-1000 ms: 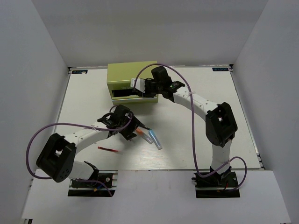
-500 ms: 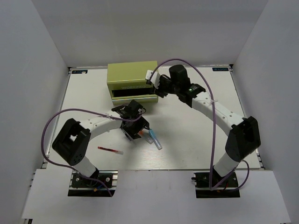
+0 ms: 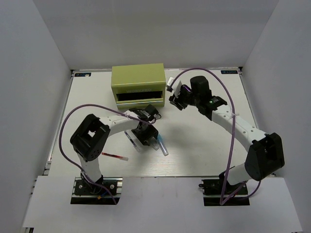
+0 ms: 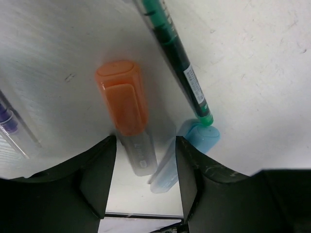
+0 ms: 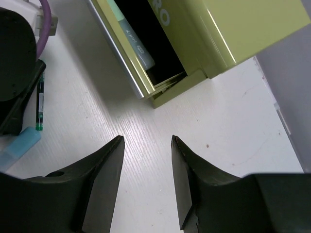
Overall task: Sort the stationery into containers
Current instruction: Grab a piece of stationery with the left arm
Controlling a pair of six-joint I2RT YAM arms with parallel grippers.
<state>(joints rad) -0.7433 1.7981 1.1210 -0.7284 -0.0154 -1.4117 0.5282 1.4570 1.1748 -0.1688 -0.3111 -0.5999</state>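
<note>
The olive-green chest [image 3: 138, 81] stands at the back with one front drawer [image 5: 127, 58] pulled open; a pale item lies inside it. My left gripper [image 4: 145, 141] is low over the table, jaws open. They straddle the clear body of an orange-capped marker [image 4: 121, 99] and the tail of a light blue marker [image 4: 197, 141]. Both lie flat. A thin green pen [image 4: 176, 58] lies just beyond them and a purple pen [image 4: 8, 122] at the left. My right gripper [image 5: 147, 138] hangs open and empty, right of the chest.
A thin red pen [image 3: 115, 156] lies on the table near the left arm's base. White walls close in the table on three sides. The left arm's purple cable [image 3: 92, 108] loops above the table between the arm and the chest.
The left gripper swung right and settled over the orange and blue markers, its jaws narrowing. The right gripper drew back to the right, away from the chest's drawer.
</note>
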